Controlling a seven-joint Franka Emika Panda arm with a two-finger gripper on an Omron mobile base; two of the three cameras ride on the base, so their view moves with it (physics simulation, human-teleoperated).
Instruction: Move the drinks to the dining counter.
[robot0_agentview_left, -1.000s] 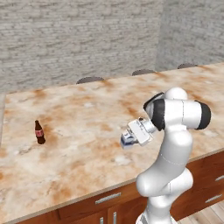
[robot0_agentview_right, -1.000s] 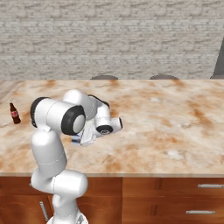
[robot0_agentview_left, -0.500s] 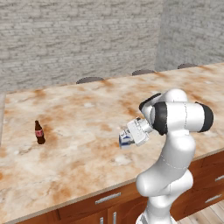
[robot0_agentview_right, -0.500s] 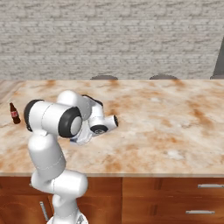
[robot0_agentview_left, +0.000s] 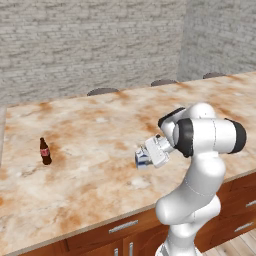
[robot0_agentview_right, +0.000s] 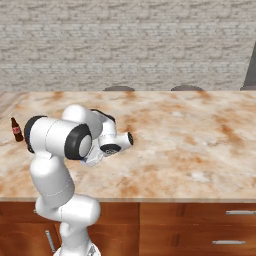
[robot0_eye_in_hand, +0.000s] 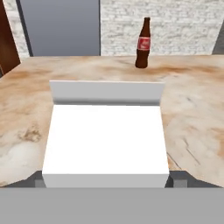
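Hand view: milk carton (robot0_eye_in_hand: 105, 140) clamped in my pincer (robot0_eye_in_hand: 105, 181), held over the dining counter (robot0_eye_in_hand: 197, 109); cola bottle (robot0_eye_in_hand: 142, 43) upright, well ahead of it.

Broad counter (robot0_agentview_left: 100, 125) topped in beige-and-rust marbled stone, running wide across both base views, with brown wooden cabinet fronts (robot0_agentview_right: 190, 225) and metal drawer handles below the near edge. Round stool tops (robot0_agentview_left: 102, 91) lined along the far edge, against a pale brick wall. Standing upright on the stone, near the left end: small dark-brown cola bottle (robot0_agentview_left: 45, 151) with a red label, alone, well apart from the near edge. Same bottle (robot0_eye_in_hand: 142, 43) upright in the hand view, toward the far edge of the stone.
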